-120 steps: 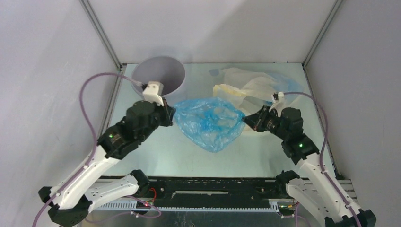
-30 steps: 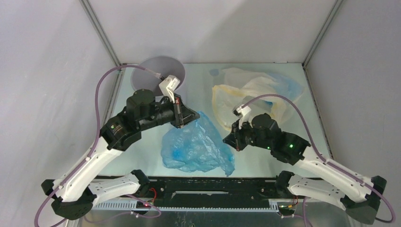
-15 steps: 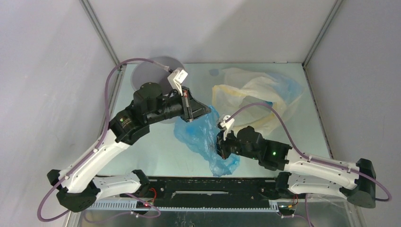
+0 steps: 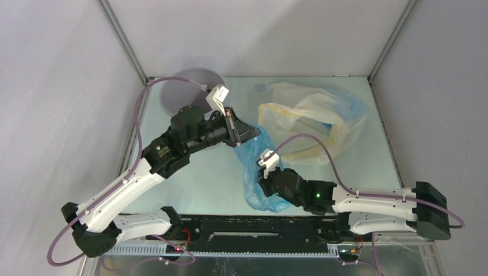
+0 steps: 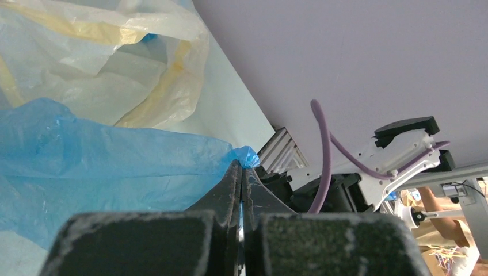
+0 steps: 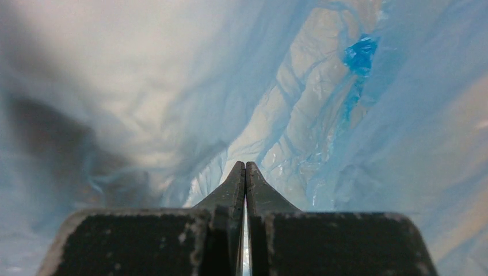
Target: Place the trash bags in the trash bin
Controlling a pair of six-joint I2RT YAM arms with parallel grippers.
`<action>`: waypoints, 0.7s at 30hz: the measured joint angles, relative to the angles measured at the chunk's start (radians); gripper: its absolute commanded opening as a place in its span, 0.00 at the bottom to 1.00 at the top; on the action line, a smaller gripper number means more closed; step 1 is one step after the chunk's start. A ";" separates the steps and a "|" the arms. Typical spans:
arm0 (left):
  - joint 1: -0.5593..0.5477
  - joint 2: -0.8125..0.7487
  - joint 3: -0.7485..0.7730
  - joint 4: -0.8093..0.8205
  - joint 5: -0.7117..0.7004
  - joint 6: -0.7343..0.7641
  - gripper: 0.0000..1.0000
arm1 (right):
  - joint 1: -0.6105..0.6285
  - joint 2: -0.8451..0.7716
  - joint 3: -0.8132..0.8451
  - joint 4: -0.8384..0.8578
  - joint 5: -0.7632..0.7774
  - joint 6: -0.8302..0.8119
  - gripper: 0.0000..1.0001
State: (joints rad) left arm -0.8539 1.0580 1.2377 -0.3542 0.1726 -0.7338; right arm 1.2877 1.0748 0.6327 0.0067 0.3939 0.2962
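Observation:
The bright blue trash bag [image 4: 257, 172] hangs bunched between my two grippers, above the table's middle. My left gripper [image 4: 246, 135] is shut on its upper edge; in the left wrist view a blue tuft sticks out at the left gripper's [image 5: 241, 165] closed tips, and the bag [image 5: 86, 161] spreads to the left. My right gripper [image 4: 260, 185] is shut low against the bag. In the right wrist view blue film [image 6: 345, 115] surrounds the right gripper [image 6: 245, 167], with folds running to the tips. The grey trash bin [image 4: 179, 92] stands at the back left, partly hidden by my left arm.
Cream-yellow and pale blue trash bags [image 4: 311, 115] lie heaped at the back right, also in the left wrist view [image 5: 103, 69]. Grey walls close in the table on three sides. The black base rail [image 4: 259, 236] runs along the near edge.
Both grippers moved toward each other. The left gripper carried the bag's top rightward, away from the bin. The right gripper swung left and low, and the bag went from spread wide to a narrow hanging bunch.

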 measured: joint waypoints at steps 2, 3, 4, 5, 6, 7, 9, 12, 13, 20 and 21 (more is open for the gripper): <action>-0.004 0.003 -0.002 0.018 -0.006 -0.004 0.00 | 0.011 0.010 -0.008 0.011 0.024 0.006 0.00; -0.006 0.005 -0.004 0.028 -0.006 -0.008 0.00 | 0.013 0.014 -0.015 0.015 0.032 0.009 0.00; -0.008 0.005 -0.008 0.035 -0.008 -0.010 0.00 | 0.013 0.018 -0.018 0.016 0.036 0.011 0.00; -0.011 0.005 -0.012 0.040 -0.009 -0.011 0.00 | 0.014 0.024 -0.021 0.018 0.041 0.013 0.00; -0.013 0.006 -0.015 0.042 -0.009 -0.012 0.00 | 0.014 0.036 -0.023 0.019 0.049 0.018 0.00; -0.015 0.008 -0.015 0.042 -0.009 -0.014 0.00 | 0.014 0.044 -0.024 0.019 0.051 0.020 0.00; -0.018 0.012 -0.015 0.046 -0.005 -0.018 0.00 | 0.012 0.072 -0.025 0.022 0.056 0.031 0.00; -0.021 0.016 -0.015 0.047 0.011 -0.018 0.00 | -0.006 0.115 -0.026 0.026 0.050 0.049 0.00; -0.021 0.016 -0.018 0.048 0.018 -0.017 0.00 | -0.018 0.125 -0.028 0.026 0.050 0.056 0.00; -0.023 0.016 -0.021 -0.029 0.043 0.031 0.00 | -0.107 0.135 -0.036 0.043 0.020 0.090 0.00; -0.023 0.016 -0.018 -0.049 0.043 0.040 0.00 | -0.122 0.127 -0.045 0.056 0.007 0.093 0.00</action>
State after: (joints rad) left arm -0.8772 1.0737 1.2198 -0.4030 0.2153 -0.6937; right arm 1.1652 1.2018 0.5880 0.0631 0.4007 0.3897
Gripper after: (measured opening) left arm 0.003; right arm 0.007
